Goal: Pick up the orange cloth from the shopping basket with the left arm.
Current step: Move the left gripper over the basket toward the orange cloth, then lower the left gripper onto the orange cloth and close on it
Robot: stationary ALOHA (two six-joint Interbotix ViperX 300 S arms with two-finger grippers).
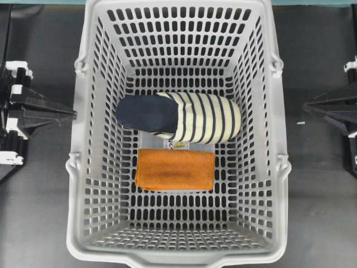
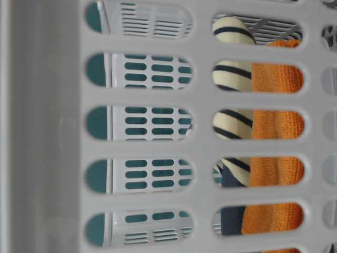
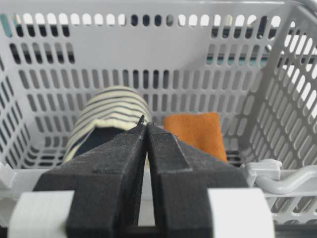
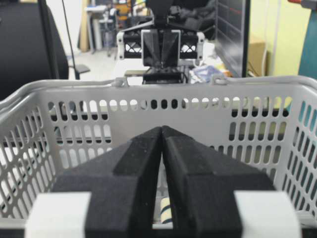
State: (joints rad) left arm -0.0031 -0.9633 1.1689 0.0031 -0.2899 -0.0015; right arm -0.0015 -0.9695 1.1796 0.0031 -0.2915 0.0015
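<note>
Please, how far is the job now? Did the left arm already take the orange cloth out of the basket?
Nothing looks done yet. The orange cloth lies flat on the floor of the shopping basket, beside the striped slipper. Nothing is in hand: the left gripper is shut and empty, outside the basket's left wall. The right gripper is shut too, outside the right wall. All is left: open, reach in, grasp the cloth, lift it.

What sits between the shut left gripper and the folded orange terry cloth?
The light-grey slotted basket's wall; overhead, left gripper waits outside, orange cloth inside.
</note>
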